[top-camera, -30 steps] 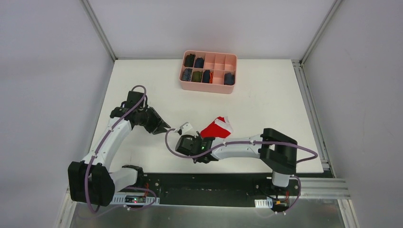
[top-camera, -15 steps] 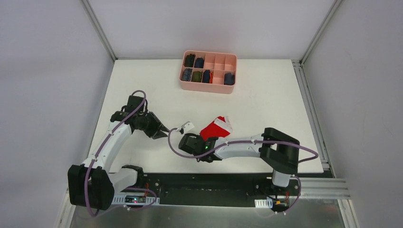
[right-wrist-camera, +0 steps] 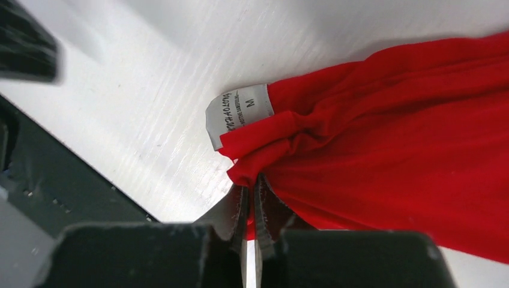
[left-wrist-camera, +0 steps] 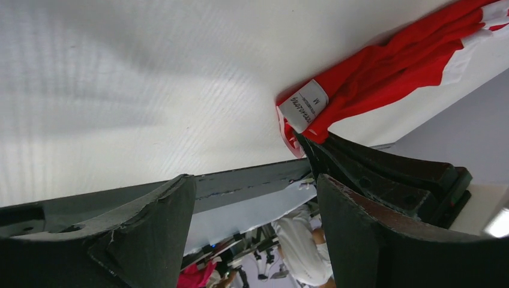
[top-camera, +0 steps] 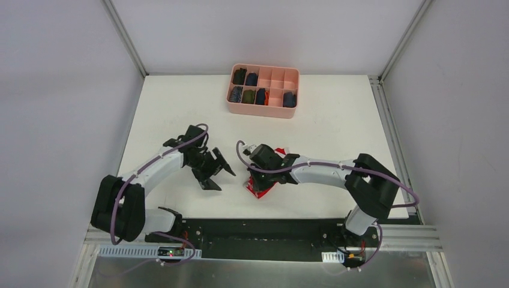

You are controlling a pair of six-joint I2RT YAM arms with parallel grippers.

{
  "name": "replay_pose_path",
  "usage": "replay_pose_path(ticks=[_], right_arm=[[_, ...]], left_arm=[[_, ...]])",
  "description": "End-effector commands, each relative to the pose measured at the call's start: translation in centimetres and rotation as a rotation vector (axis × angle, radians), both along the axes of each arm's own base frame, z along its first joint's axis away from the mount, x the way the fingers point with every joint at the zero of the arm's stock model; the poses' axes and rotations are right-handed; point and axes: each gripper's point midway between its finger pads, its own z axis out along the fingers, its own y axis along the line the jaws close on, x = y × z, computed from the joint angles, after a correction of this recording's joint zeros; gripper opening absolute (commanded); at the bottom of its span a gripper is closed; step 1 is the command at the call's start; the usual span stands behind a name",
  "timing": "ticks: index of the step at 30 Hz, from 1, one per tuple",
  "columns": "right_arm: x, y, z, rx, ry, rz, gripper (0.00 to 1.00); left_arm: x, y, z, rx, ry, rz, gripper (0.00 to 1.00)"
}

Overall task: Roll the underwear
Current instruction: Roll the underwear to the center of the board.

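The underwear (right-wrist-camera: 390, 138) is pinched by the right gripper (right-wrist-camera: 252, 187); the left gripper (left-wrist-camera: 252, 180) gapes wide nearby.

Underwear (right-wrist-camera: 390, 138) bright red, white stripes; label (right-wrist-camera: 239, 111) white; tray (top-camera: 262, 110) pink; table (top-camera: 336, 132) white.

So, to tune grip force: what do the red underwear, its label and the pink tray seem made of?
The underwear looks like soft matte knit cloth: it bunches into loose folds. Its label seems a thin white fabric tag with printed text, slightly curled. The pink tray looks like rigid moulded plastic, with thin straight dividers; sheen too small to judge.
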Motion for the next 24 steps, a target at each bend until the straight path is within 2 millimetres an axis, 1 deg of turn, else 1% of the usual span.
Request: replay_pose_path(ticks=[1,5,9,15,17,20,24], right_arm=[[-2.2,0.2,0.9,0.086,0.151,0.061,0.0],[-1.6,0.0,1.3,0.128,0.198,0.044,0.0],[-0.9,-0.2,1.7,0.163,0.227,0.022,0.0],[-0.7,-0.4,1.6,0.169,0.233,0.007,0.0],[-0.8,-0.5,1.6,0.169,0.236,0.008,0.0],[-0.9,-0.6,1.6,0.168,0.238,0.008,0.0],[-0.9,-0.7,1.6,0.166,0.237,0.008,0.0]], left_arm=[[0.3,-3.2,-0.4,-0.063,0.026,-0.047,0.75],[0.2,-4.9,-1.2,-0.098,0.039,-0.087,0.75],[0.2,-5.4,-2.7,-0.125,0.045,-0.109,0.74],[0.0,-6.5,-4.5,-0.101,0.037,-0.158,0.62],[0.3,-7.2,-4.8,-0.123,0.009,-0.172,0.61],[0.9,-7.9,-5.0,-0.163,-0.035,-0.184,0.61],[1.1,-8.8,-4.9,-0.216,-0.058,-0.216,0.64]])
